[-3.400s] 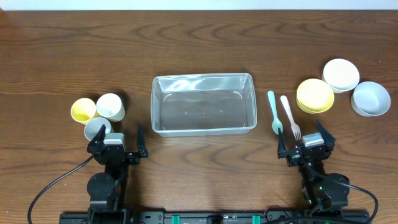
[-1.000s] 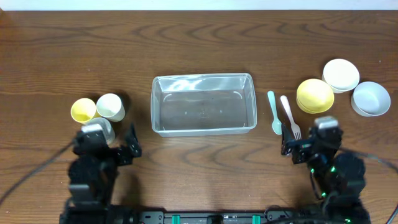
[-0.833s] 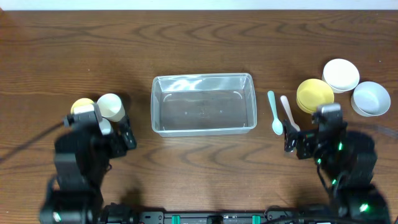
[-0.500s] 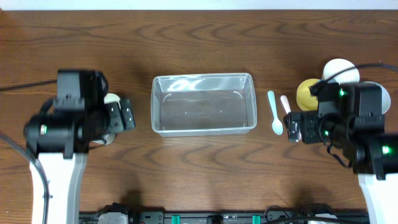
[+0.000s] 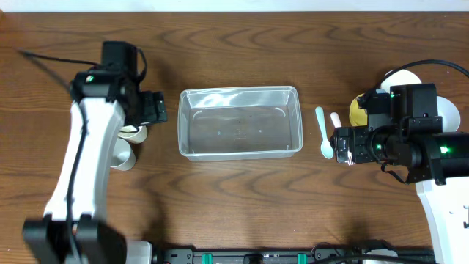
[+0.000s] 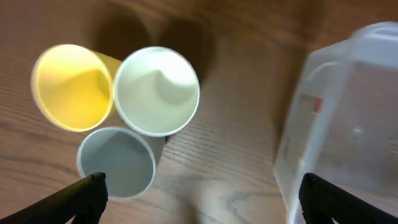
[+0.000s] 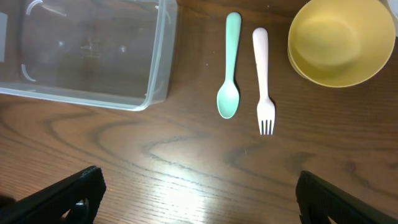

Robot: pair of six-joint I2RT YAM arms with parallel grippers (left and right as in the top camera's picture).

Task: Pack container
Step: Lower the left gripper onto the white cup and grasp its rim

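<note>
Wooden table [image 5: 234, 205] seen from above. Clear plastic container [image 5: 240, 123] sits at centre, long sides parallel to front edge. Left gripper [image 5: 152, 108] hangs betw. container & left edge, fingers spread wide apart, over 3 touching cups: yellow cup [image 6: 73, 87], white cup [image 6: 157, 90], grey-blue cup [image 6: 117, 163]. Right gripper [image 5: 344, 145] hangs twd right edge, fingers also spread wide. Below it a mint spoon [image 7: 230, 65] & pink fork [image 7: 262, 78] lie side by side, apart, just beside container; yellow bowl [image 7: 341, 40] near fork
</note>
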